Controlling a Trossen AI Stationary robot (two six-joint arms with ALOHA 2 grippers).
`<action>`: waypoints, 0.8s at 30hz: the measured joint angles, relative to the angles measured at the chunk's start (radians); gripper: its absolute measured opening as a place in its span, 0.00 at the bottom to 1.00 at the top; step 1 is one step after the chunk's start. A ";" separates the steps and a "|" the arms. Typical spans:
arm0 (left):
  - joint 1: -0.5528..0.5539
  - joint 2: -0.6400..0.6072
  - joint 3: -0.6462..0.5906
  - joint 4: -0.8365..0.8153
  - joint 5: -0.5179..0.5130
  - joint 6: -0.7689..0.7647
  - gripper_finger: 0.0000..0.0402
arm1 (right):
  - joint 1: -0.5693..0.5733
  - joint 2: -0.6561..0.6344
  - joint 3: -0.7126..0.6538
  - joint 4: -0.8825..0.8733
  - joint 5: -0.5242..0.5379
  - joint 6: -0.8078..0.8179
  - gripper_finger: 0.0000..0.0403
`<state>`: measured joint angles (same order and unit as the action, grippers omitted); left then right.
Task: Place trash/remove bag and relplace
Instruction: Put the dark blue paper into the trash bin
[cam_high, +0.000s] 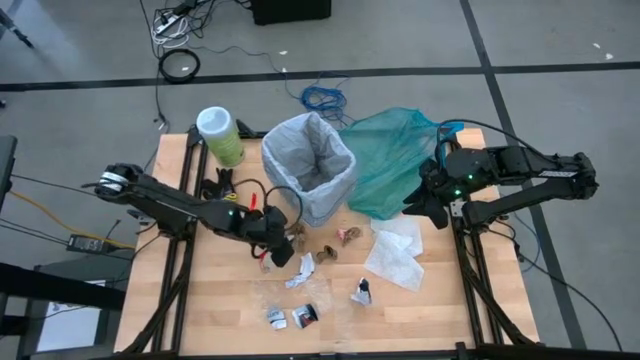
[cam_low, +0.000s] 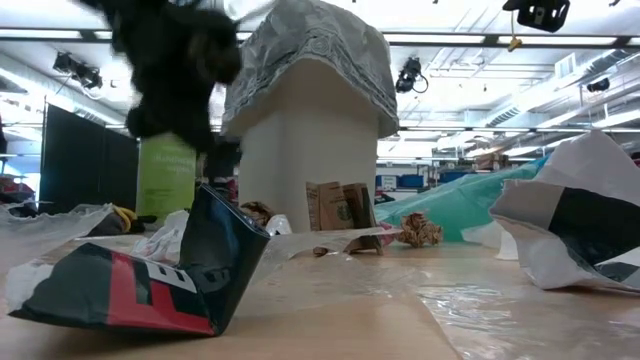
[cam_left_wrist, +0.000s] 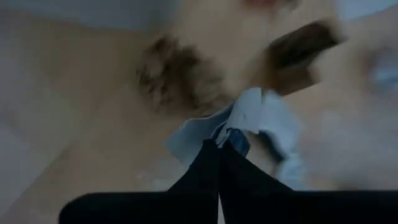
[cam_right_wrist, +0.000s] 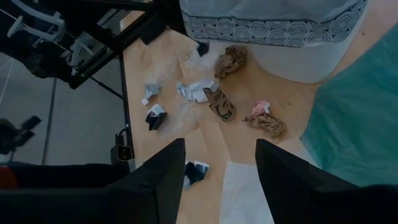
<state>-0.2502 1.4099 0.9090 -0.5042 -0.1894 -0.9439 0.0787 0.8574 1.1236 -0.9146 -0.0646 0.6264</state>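
Fingers (cam_left_wrist: 214, 168) pinched on white scrap (cam_left_wrist: 249, 118)

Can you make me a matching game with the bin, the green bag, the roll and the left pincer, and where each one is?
Things:
1. bin
2. green bag
3. roll
4. left pincer

Places:
A. low over the scraps in front of the bin
B. at the table's far left corner
C. at the back middle of the table, lined with a pale bag
D. spread out on the bin's right, by the right pincer

Pairs: 1-C, 2-D, 3-B, 4-A
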 joint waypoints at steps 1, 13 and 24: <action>-0.001 -0.013 0.036 -0.029 0.000 0.006 0.00 | 0.000 0.000 0.000 0.000 0.002 -0.001 0.46; -0.016 -0.065 0.544 -0.308 0.188 0.164 0.00 | 0.000 0.000 0.000 0.000 0.016 -0.028 0.44; 0.166 -0.061 0.790 -0.367 -0.343 0.584 0.00 | 0.000 0.000 0.000 0.001 0.024 -0.045 0.44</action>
<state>-0.0842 1.3492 1.6988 -0.8714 -0.5320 -0.3598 0.0787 0.8574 1.1236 -0.9136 -0.0404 0.5815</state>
